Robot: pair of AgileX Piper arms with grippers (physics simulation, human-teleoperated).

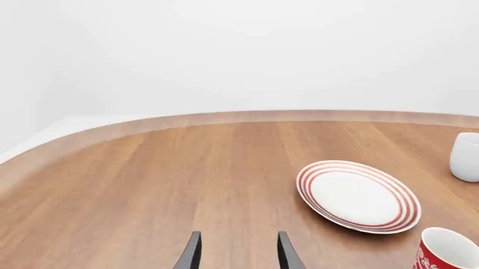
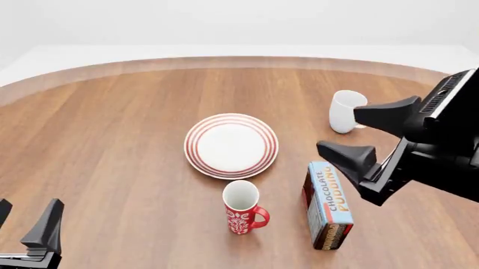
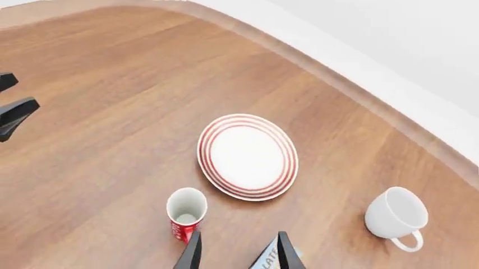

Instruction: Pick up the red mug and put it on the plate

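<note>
Nothing done yet — red mug (image 2: 242,207) stands upright on the counter (image 2: 112,145), just near of the empty plate (image 2: 231,145). Right end effector (image 2: 360,137) hovers spread, empty; left end effector (image 2: 30,224) parted, idle — pickup and placing remain.

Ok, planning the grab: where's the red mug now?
In the front view the red mug stands upright just nearer the arms than the plate, apart from it, with the pudding box to its right.

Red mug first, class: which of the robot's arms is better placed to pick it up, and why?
The right. The right gripper hangs open above the table near the red mug, which shows close ahead in its wrist view. The left gripper sits low at the near left edge, farther away.
</note>
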